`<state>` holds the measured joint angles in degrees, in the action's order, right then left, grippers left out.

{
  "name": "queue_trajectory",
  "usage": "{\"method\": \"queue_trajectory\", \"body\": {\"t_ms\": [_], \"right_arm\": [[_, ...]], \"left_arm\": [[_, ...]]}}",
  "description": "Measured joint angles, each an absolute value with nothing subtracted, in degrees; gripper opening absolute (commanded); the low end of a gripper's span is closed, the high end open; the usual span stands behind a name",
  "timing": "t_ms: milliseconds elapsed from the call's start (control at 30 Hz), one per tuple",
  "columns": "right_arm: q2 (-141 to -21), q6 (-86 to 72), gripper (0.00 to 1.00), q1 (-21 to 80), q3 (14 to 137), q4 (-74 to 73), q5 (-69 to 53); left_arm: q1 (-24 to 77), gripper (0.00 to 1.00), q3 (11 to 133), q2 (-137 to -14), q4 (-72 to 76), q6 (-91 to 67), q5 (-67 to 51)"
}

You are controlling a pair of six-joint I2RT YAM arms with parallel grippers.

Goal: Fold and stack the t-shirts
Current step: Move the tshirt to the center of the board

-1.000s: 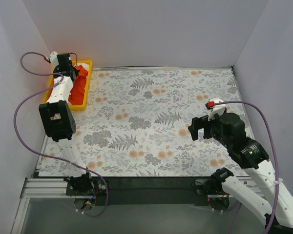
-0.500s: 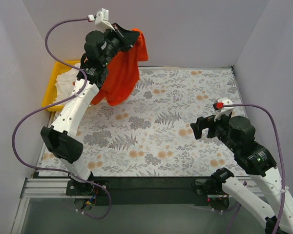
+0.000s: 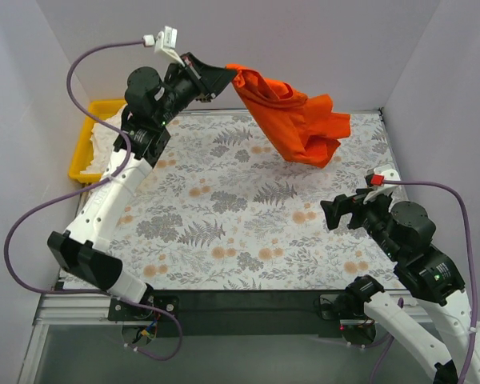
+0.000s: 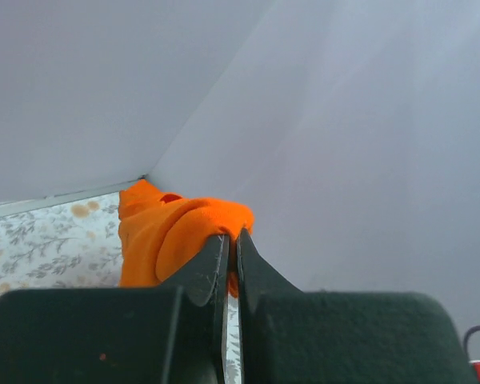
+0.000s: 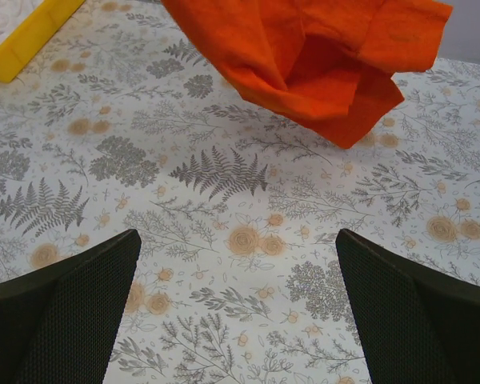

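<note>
Orange-red t-shirt: a second ago heaped in the yellow tray; now lifted and swung out above the far middle of the bench, hanging clear of it, bunched.
Left pincer: clamped tight on one edge of that shirt.
Right pincer: jaws spread wide, holding nothing, well above the bench at the right.
Judgement: first shirt is out; laying flat and folding not begun.
Yellow tray, far left corner: contains the white t-shirt, crumpled, now uncovered.
</note>
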<state>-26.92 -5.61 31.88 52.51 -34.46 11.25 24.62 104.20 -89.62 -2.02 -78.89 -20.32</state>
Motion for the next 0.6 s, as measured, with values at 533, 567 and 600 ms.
{"method": "queue_trajectory", "body": {"t_ms": [533, 567, 600], "right_arm": [[-36.01, -5.87, 0.95, 31.88, 52.64, -36.45, 9.96], [-37.41, -5.93, 0.94, 31.88, 52.6, -36.53, 10.11], [-39.13, -6.07, 0.94, 31.88, 52.58, -36.51, 10.33]], "left_arm": [[14.02, 0.46, 42.57, -62.22, -19.29, -89.38, 9.13], [13.13, 0.51, 42.57, -61.36, -20.38, -89.36, 10.11], [12.67, 0.6, 42.7, -60.38, -20.97, -89.21, 10.63]]}}
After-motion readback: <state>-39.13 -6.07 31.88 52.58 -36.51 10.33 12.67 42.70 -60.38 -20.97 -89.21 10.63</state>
